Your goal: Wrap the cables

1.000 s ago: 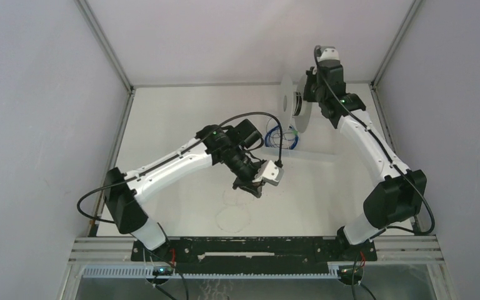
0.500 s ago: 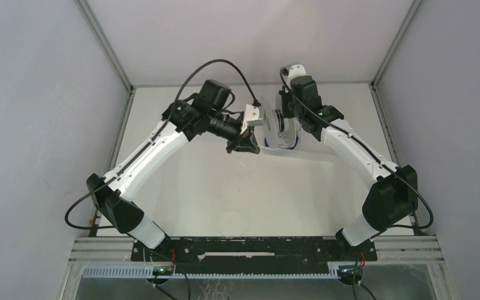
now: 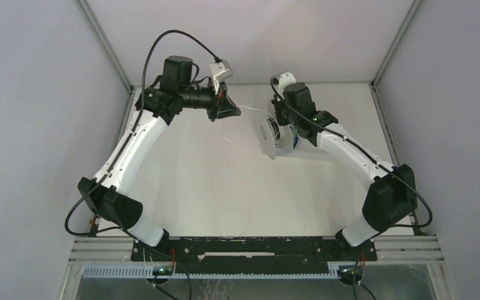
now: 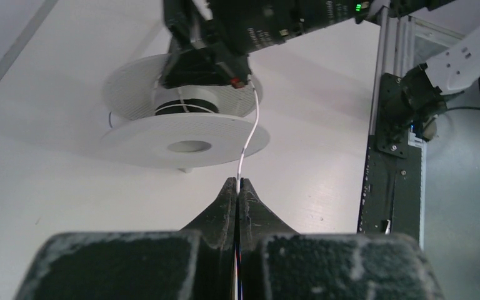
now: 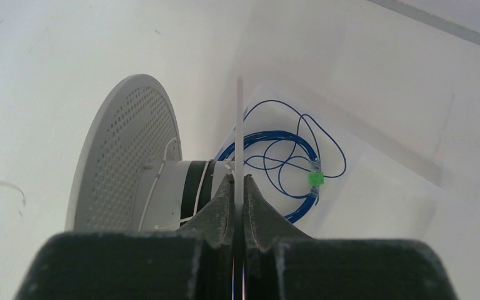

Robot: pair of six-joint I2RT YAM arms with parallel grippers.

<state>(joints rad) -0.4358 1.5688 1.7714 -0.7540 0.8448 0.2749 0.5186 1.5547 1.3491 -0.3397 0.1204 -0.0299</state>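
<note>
The cables show as one thin white strand (image 4: 250,134) running from my left gripper (image 4: 237,181) up to a white spool (image 4: 184,134). The left gripper is shut on that strand. In the top view the left gripper (image 3: 227,110) is raised at the back left, and the strand (image 3: 253,111) spans the gap to the spool (image 3: 266,132). My right gripper (image 5: 238,179) is shut on the spool's near flange (image 5: 239,119), seen edge-on. A few white turns lie on the hub (image 5: 181,187). Faint loose loops (image 3: 232,164) trail over the table.
A coil of blue wire with a green tag (image 5: 287,159) lies in a clear bag behind the spool. The enclosure's back wall and left corner post (image 3: 103,40) stand close to the raised left arm. A black base rail (image 3: 250,247) runs along the near edge.
The left arm rose from mid-table, swung past the spool and out to the back left, drawing the strand. The right arm carried the spool left and nearer.
</note>
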